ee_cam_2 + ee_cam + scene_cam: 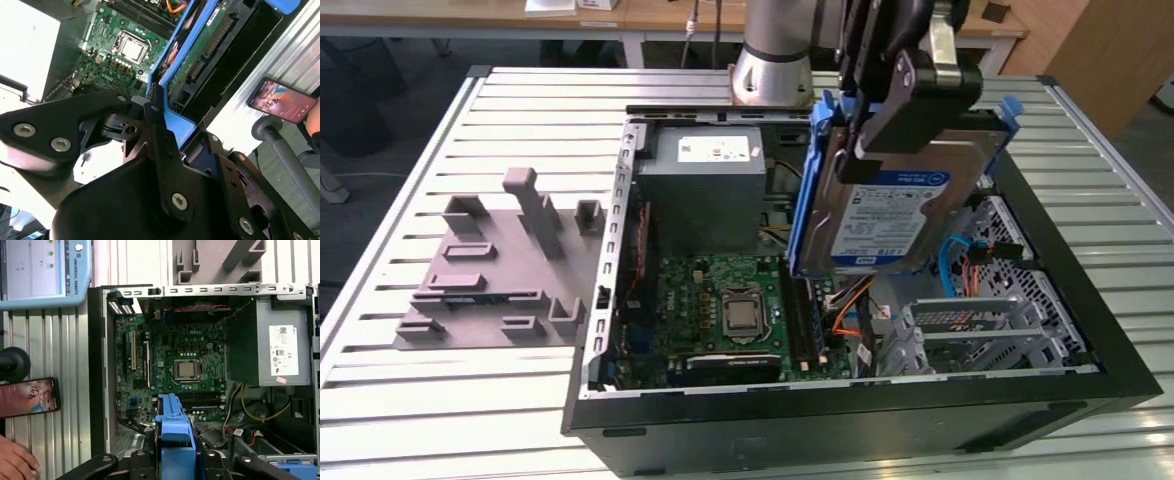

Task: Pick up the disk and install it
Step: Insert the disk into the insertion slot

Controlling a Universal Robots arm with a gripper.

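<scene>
The slatted metal table [494, 120] carries an open black computer case [854, 425] lying on its side, with a grey moulded fixture [494, 270] beside it on the exterior view's left. Inside the case sit the grey power supply box [700, 190], the green motherboard [720, 300] and, toward the exterior view's right, the silver drive cage [987, 335].

The disk [887, 215] is off the table and hangs above the open case, roughly between the motherboard and the drive cage. It stands nearly upright, a little tilted, its white-and-blue label facing the exterior camera and its blue bracket [172, 432] framing it. The gripper [887, 135] comes down from above with its black fingers [156, 107] closed on the upper end of the bracket, carrying the disk's whole weight.

By my reading the pick-up is done and the carry toward the mounting place is in hand; the disk is not seated. Its lower edge looks clear of the parts beneath, though the exterior view does not settle that.

Seating it would call for squaring the bracket to the cage's opening and keeping clear of the orange and blue cables [958, 265] near it, since a skewed bracket would likely jam.

A person's hand [15, 460] rests near a phone [27, 397] at the table's edge.
</scene>
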